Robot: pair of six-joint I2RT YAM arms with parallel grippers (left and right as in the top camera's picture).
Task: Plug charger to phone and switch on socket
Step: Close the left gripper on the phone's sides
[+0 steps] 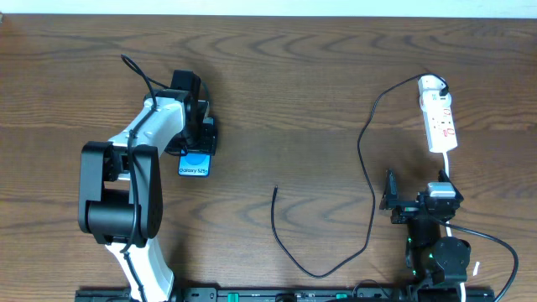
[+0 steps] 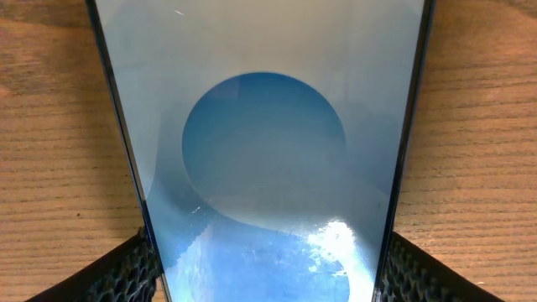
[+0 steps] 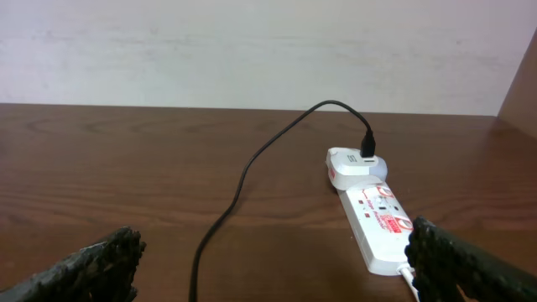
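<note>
Across the overhead frame stretches a brown wooden table (image 1: 277,84), with the work split between its left side and its right. At left, the white-and-black left arm (image 1: 126,193) reaches toward the upper left so that the left gripper (image 2: 268,264) sits astride the phone (image 1: 195,164). The phone lies flat and screen up, left of centre, its lower end poking out below the gripper. In the left wrist view the rubber pads (image 2: 126,273) meet both long edges of the phone with no gap showing, so I judge it a hold across the width, likely to pin the phone while the plug goes in. At lower right the right arm (image 1: 436,243) sits low, facing the top of the frame. The right gripper (image 3: 273,247) is spread wide with nothing between its fingers, probably ready to fetch the cable. That black cable (image 1: 359,144) starts at a white adapter (image 3: 357,164) on the far end of the power strip (image 1: 440,117) in the upper right, so that end is already fed. It then sweeps down in a long loop near the bottom edge. Its connector tip (image 1: 275,190) lies free on the wood at centre, well apart from the phone. The red switches (image 3: 388,220) on the strip are too small to tell on from off.
</note>
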